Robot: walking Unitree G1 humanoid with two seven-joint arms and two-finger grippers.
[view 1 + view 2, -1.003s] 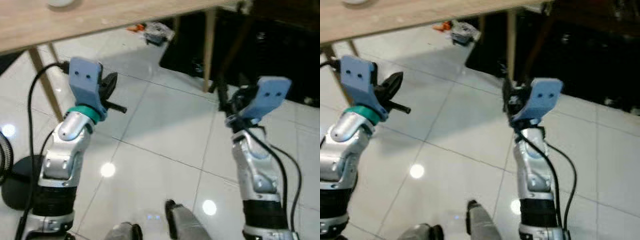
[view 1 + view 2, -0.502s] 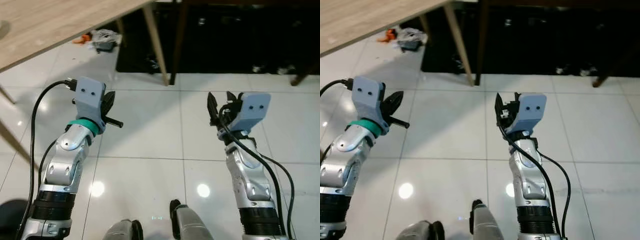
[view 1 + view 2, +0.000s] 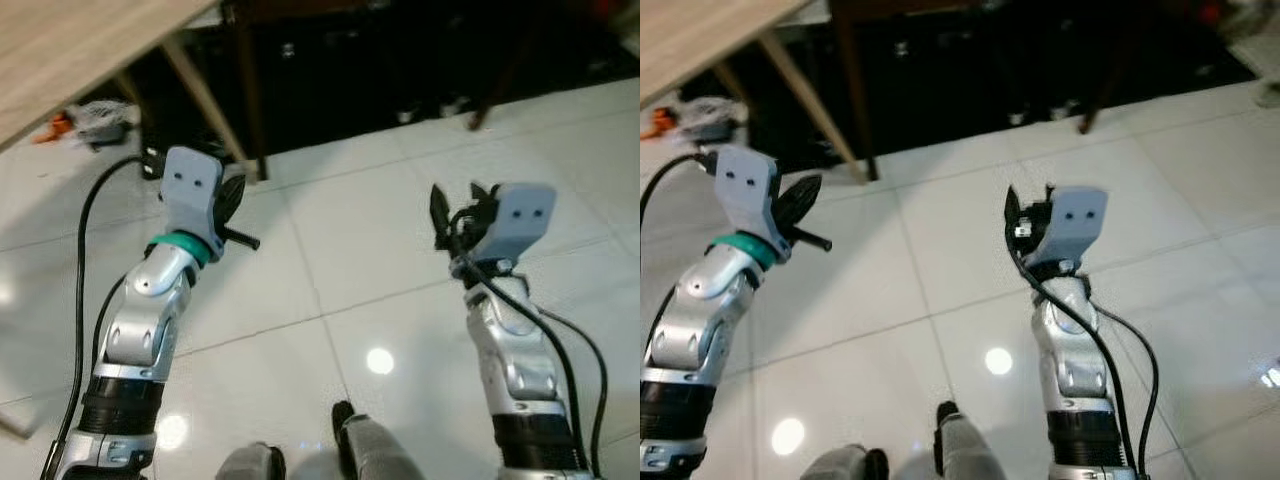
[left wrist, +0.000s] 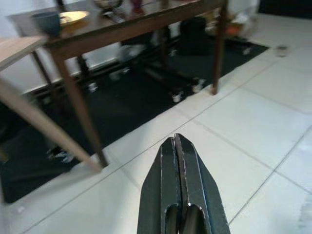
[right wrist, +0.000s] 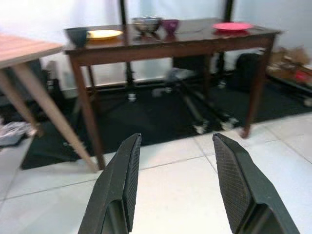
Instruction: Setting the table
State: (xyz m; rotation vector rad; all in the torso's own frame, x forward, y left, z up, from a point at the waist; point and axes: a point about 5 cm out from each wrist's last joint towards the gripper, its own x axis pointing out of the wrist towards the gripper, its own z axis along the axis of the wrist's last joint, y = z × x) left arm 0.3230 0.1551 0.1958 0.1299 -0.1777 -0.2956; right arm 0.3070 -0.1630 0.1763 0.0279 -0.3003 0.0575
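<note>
Landmark: dark wooden table [image 5: 170, 41], standing on a black mat [image 5: 161, 114] over the white tiled floor [image 3: 330, 250].
Left hand [image 4: 178, 146]: clenched, fingers pressed together with nothing between them; held above the floor tiles, short of the dark table and pointing toward it.
Right hand [image 5: 173, 161]: released, fingers spread wide and holding nothing; raised above the floor, facing the dark table's front edge.
Tableware: on the dark tabletop. A dark blue cup [image 5: 77, 35] sits at one end, a yellow plate [image 5: 104, 34] just beside it, then a metal bowl [image 5: 146, 23] and a purple bowl [image 5: 170, 24] near the middle, and a pink plate [image 5: 232, 26] at the far end.
Light wooden table [image 3: 70, 45]: beside the dark table, at the robot's left, its slanted leg [image 3: 205, 105] reaching the floor at the mat's edge.
Clutter [image 3: 95, 118]: small objects on the floor beneath the light table; too blurred to identify.
</note>
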